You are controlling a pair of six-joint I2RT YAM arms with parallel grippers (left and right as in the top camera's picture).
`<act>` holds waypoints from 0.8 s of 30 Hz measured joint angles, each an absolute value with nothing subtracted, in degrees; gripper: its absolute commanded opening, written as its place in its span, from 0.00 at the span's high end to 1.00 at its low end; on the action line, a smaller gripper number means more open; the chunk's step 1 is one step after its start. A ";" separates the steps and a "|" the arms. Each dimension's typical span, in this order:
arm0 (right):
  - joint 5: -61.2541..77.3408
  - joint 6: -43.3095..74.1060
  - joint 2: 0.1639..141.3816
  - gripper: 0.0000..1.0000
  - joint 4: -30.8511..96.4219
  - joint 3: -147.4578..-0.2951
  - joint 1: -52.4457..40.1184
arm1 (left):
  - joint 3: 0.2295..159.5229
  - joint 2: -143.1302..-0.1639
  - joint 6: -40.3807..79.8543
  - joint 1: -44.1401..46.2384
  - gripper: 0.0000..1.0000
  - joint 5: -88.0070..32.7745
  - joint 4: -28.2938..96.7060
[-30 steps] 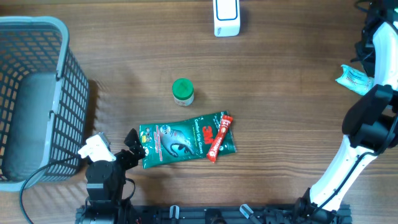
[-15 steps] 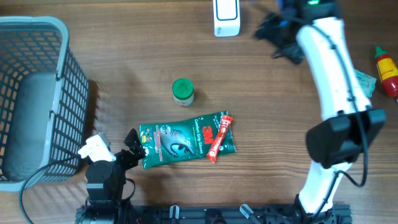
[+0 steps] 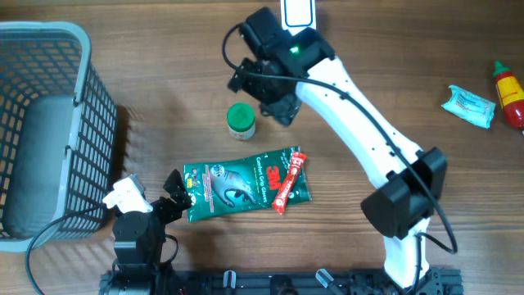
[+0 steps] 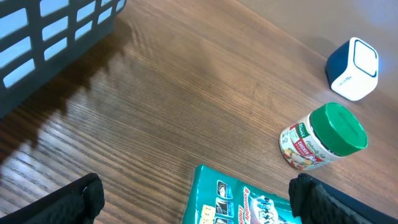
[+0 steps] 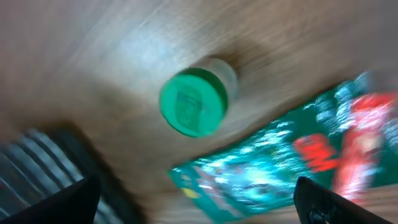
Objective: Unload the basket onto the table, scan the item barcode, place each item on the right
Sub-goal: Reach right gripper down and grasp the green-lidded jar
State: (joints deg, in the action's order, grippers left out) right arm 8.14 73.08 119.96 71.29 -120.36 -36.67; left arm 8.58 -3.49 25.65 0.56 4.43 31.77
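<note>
A bare stretch of worktop lies between the basket on the left and the jar in the middle, and nothing stands in it. The right arm slants from near right to far middle and bars that diagonal, its claw hanging spread just beside the jar. On the near side of the jar a green packet with a red sachet fills the middle, the left claw spread at its left end. Right of the arm the wood is bare up to a small packet and a red bottle.
</note>
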 measured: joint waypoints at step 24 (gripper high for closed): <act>13.98 92.07 136.73 0.37 65.49 -120.36 -38.11 | 8.58 -3.49 25.65 0.56 0.00 4.40 31.77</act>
State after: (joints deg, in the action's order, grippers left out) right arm 13.98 92.07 136.73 65.49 -120.36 -38.11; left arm 8.58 -3.49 25.65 0.56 4.40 31.77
